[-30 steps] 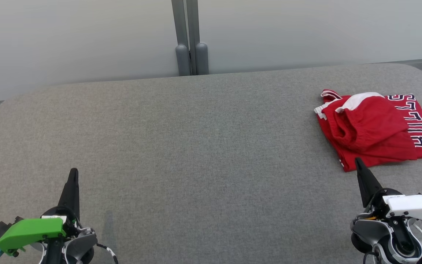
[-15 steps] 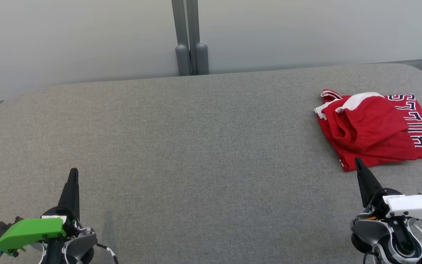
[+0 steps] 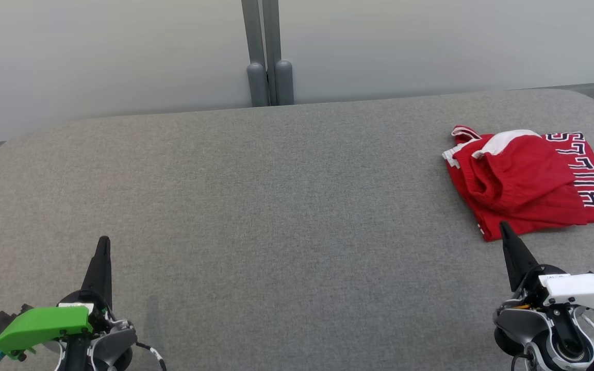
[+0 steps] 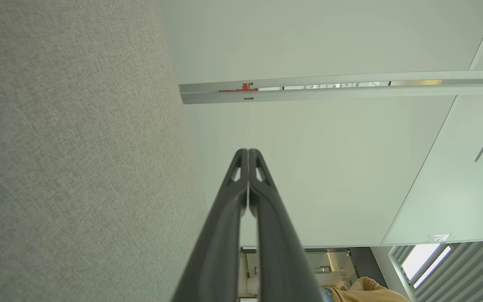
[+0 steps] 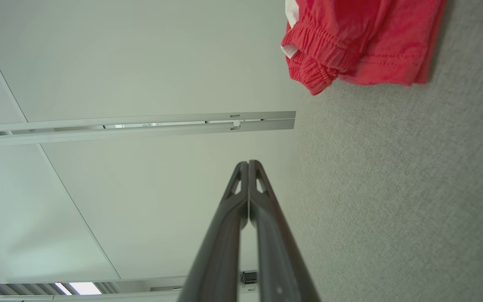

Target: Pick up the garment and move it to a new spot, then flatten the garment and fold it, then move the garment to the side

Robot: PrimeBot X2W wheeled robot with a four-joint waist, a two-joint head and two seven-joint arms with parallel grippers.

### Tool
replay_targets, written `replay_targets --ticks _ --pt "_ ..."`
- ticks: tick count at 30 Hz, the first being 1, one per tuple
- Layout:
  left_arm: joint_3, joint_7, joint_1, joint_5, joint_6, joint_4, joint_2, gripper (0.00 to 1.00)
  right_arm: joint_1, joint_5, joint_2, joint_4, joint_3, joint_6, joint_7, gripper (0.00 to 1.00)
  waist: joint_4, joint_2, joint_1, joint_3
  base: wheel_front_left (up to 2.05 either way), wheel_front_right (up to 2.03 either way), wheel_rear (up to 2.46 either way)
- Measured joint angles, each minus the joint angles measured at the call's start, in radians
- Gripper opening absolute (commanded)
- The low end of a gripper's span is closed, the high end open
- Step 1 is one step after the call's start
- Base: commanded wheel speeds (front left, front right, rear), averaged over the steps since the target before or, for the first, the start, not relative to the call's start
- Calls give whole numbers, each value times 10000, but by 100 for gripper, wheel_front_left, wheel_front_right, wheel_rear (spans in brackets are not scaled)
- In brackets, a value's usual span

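Left claw (image 3: pixel 103 246), fingers pressed together and holding nothing, hangs over the grey worktop (image 3: pixel 286 206) toward its near left corner. Right claw (image 3: pixel 505 231), likewise pressed together and empty, hangs toward the near right corner, its tip close to the garment (image 3: pixel 518 180). The garment, red with white trim and dark lettering, lies folded against the worktop's right edge.

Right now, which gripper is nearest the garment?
The right gripper, white-cased: its tip is beside the garment; the green-cased left gripper is far off.
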Motion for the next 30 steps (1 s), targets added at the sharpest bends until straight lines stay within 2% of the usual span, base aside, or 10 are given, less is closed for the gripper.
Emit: replay_targets --ticks 30 --pt "-2 0 0 0 -2 -2 0 0 -1 -2 6 0 -8 0 10 0 0 0 0 0 0 0 0"
